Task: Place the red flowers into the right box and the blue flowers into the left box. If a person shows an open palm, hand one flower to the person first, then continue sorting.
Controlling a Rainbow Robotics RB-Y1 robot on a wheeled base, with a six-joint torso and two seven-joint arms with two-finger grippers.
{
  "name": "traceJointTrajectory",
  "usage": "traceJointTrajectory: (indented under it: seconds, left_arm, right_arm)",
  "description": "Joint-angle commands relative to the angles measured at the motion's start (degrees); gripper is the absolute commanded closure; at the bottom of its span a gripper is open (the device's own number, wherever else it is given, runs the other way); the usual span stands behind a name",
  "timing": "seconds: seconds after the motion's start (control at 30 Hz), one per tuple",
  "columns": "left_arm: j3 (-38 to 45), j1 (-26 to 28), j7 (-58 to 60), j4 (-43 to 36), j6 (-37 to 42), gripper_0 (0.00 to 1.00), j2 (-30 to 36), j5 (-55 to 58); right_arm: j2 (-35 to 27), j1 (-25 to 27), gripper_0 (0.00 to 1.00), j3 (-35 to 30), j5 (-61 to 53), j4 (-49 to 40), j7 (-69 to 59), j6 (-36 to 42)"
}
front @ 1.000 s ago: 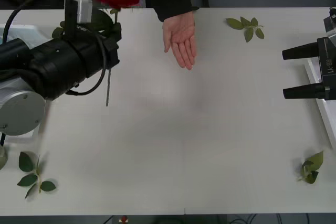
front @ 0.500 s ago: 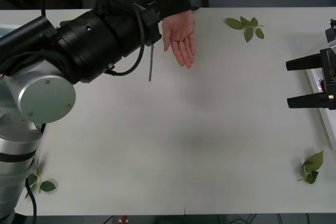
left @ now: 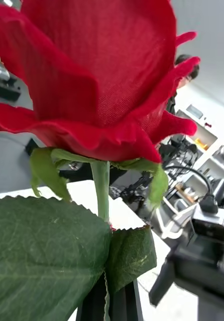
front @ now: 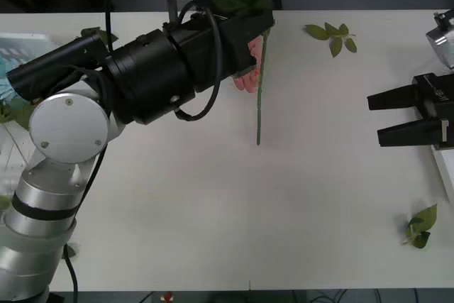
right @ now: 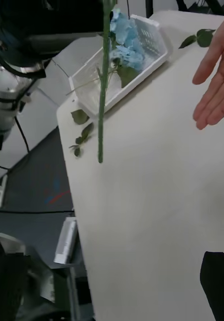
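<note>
The red rose (left: pixel 99 75) has a deep-red, cloth-like bloom with a fine woven grain, curled green sepals under it and broad, saw-edged leaves with raised veins below. Its thin green stem (front: pixel 259 90) hangs straight down from the left gripper (front: pixel 252 23), which is closed on the rose high on the stem, and ends well above the smooth, matte white bench (front: pixel 284 196). The left arm, glossy black cylinders with a round grey joint cap, reaches across the far middle of the bench.

The person's open palm (right: pixel 216 83) lies beside the hanging stem, fingers extended and together. In the front view only the fingertips of this hand (front: pixel 248 79) peep out beneath the black wrist.

The left box (right: pixel 142 55), a white crate with slatted, perforated walls, sits at the bench's left end and holds pale blue flowers (right: pixel 123 42) made of clustered small petals with a large green leaf.

The right gripper (front: pixel 379 115) has black, tapering fingers, spread apart and holding nothing, at the right side of the bench, beside the rim of the right box (front: pixel 445 168). Loose green leaf sprigs (front: pixel 332 37) lie at the far side, and another sprig (front: pixel 420 226) lies near the right front.

Half a second ago the left arm was farther left, its stem left of the hand; now it has swung right over the palm. The right gripper has moved inward.
</note>
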Motion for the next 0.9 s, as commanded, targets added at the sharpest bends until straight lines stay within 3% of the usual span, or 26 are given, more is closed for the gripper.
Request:
traceJointTrajectory:
  seconds: [0.03,0.47,0.9]
  left_arm:
    - [-1.2,-4.6,-1.0,4.7,-0.3,1.00,-4.0,1.4]
    - [-0.8,-5.7,-1.7,8.2,-0.7,1.00,-5.9,1.3]
    - [0.0,-5.6,-1.7,8.2,-0.8,1.00,-5.5,2.4]
  right_arm:
    - [1.1,-0.7,0.00,1.1,-2.6,-0.7,-6.3,-1.0]
    - [8.2,-4.6,0.00,2.5,3.8,-0.7,-12.8,-2.8]
    - [10.1,-6.2,0.00,12.7,7.2,-0.7,-13.6,-15.5]
